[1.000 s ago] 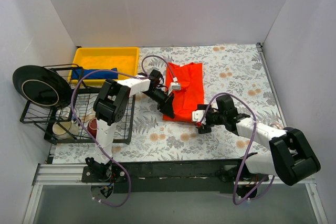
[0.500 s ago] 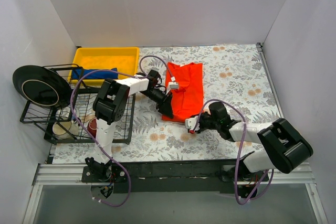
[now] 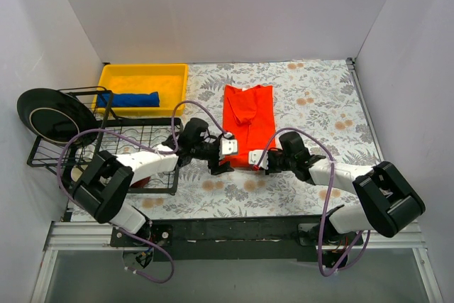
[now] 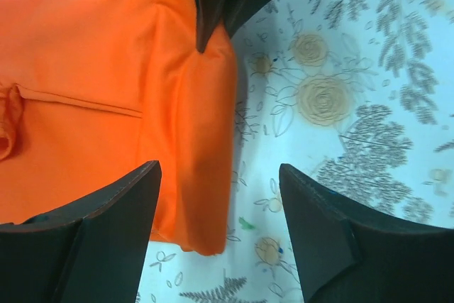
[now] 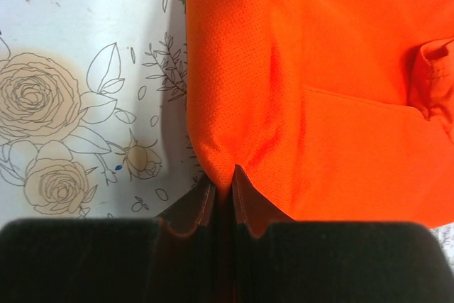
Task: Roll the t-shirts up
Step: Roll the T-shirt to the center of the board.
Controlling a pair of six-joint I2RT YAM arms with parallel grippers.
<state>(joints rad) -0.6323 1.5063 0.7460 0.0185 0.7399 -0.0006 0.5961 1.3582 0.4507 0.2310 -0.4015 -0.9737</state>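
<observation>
Right gripper [image 5: 223,175] is pinched on the near hem of the bright orange-red cloth t-shirt [image 3: 250,122], which lies folded long mid-table. Left gripper [image 4: 218,169] is wide open and empty, straddling the hem's other corner, I'd guess so both ends roll evenly. Royal blue cloth t-shirt [image 3: 131,98] sits in the yellow plastic bin [image 3: 142,72].

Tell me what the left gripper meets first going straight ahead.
The left gripper would likely meet the orange-red cloth t-shirt, whose folded edge lies between its open jaws; just beyond, the right gripper pinches that edge. Height unclear.
</observation>
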